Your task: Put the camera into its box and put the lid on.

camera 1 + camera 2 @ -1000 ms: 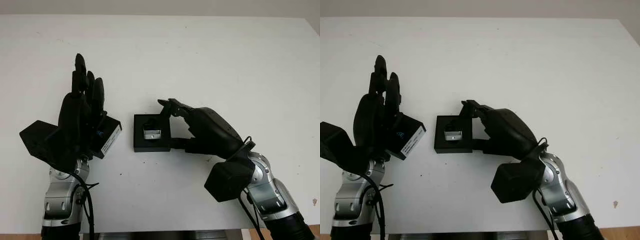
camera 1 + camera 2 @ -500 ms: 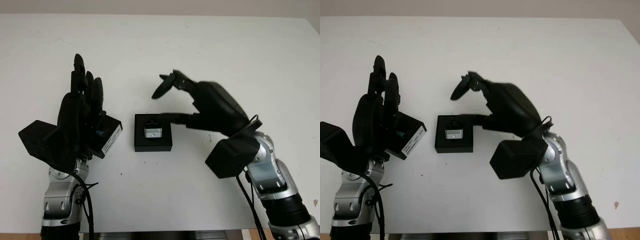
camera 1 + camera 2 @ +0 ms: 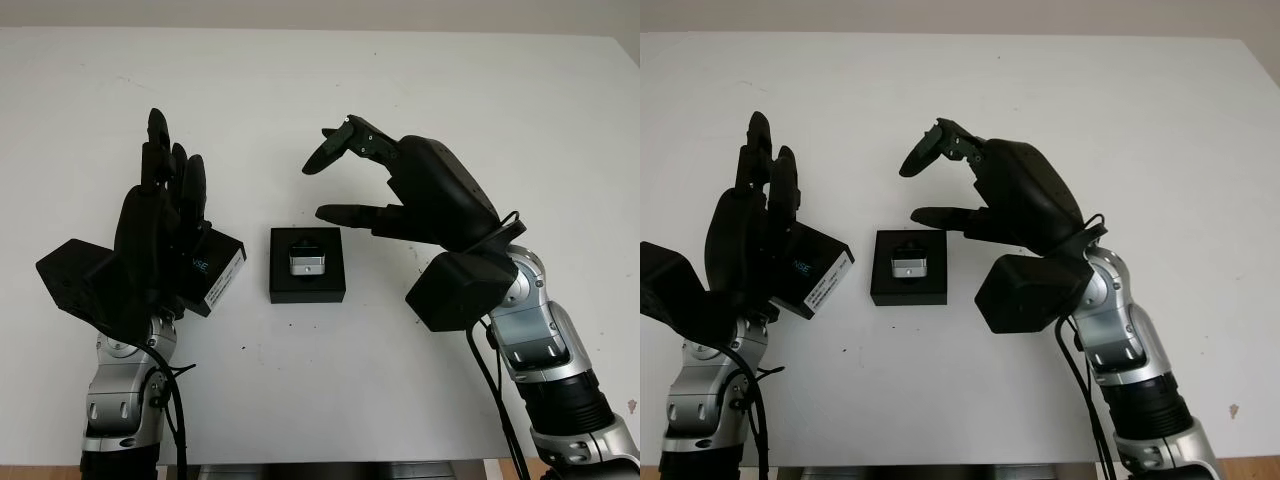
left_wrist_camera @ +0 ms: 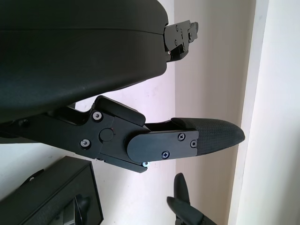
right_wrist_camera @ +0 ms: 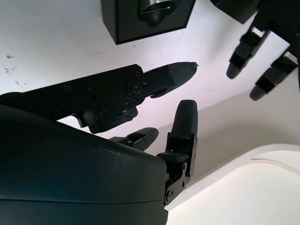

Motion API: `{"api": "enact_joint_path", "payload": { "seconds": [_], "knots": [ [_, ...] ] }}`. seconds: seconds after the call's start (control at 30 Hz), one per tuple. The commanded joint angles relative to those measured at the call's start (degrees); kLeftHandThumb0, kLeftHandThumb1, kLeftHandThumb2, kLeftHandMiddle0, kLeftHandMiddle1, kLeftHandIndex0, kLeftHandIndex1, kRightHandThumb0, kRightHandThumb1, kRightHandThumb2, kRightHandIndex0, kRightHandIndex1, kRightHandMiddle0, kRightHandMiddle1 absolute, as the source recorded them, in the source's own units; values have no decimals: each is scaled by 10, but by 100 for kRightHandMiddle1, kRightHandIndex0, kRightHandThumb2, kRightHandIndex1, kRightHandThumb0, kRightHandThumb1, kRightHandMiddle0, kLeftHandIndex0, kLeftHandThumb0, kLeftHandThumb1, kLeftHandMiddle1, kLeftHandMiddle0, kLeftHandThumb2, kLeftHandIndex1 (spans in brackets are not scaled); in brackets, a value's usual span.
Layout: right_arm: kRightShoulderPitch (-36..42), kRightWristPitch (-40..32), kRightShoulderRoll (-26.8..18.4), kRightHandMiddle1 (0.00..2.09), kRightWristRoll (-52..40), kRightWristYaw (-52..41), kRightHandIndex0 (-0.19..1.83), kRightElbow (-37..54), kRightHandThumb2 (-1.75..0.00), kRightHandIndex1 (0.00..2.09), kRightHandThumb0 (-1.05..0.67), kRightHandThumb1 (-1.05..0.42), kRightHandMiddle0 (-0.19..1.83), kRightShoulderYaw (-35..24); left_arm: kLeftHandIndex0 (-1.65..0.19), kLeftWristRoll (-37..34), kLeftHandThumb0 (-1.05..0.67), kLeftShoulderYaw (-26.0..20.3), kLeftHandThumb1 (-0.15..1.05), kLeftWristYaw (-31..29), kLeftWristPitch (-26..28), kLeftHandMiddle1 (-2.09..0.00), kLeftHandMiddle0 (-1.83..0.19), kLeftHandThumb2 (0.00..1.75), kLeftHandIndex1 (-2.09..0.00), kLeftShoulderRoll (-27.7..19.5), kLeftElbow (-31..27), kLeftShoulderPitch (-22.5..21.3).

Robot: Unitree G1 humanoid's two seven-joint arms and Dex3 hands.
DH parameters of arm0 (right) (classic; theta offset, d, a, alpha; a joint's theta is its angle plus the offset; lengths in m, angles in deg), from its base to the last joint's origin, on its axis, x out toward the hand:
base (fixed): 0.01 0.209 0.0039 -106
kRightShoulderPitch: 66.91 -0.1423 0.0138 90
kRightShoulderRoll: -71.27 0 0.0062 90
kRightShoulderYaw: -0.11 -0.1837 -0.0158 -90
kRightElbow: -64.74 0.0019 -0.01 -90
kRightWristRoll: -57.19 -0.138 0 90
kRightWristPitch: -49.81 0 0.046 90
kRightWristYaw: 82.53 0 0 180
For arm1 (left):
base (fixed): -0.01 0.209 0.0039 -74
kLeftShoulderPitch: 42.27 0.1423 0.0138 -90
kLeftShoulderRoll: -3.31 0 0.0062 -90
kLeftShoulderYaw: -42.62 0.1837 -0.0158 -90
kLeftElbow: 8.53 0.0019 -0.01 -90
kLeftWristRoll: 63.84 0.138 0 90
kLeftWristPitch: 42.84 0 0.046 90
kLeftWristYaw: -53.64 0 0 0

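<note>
The open black box [image 3: 306,266] lies on the white table [image 3: 470,100], and the small silver-and-black camera [image 3: 305,263] sits inside it. The black lid [image 3: 216,274], with a white label on its side, lies tilted just left of the box. My left hand [image 3: 168,190] stands open in front of the lid's left part, hiding it, with nothing between its fingers [image 4: 206,136]. My right hand [image 3: 330,190] hovers open above and to the right of the box, holding nothing. From the right wrist view, the box [image 5: 126,23] lies beyond that hand's fingers [image 5: 159,79].
White tabletop stretches on all sides of the box. The table's front edge [image 3: 330,466] runs close to both forearms.
My right hand has let go at the box's right edge and has risen up and away. The camera stays in the box. Left hand and lid have not moved.
</note>
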Motion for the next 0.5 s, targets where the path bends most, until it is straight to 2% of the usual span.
{"api": "enact_joint_path", "payload": {
  "seconds": [0.0,0.17,0.47],
  "knots": [
    [-4,-10,-6,124,13,-8,46,12,-5,15,-56,-98,32,8,19,-3,-82,-3,105,-3,-5,0,19,49,0,-3,-2,-5],
    [5,-51,-14,116,27,-55,37,38,-6,10,-61,-100,30,22,19,0,-82,-2,105,-6,-10,0,19,50,0,-5,0,-7],
    [12,-72,-24,109,56,-88,32,51,-6,7,-70,-100,31,44,19,-1,-82,-2,105,-4,-5,0,19,48,0,-3,-3,-7]
  ]
}}
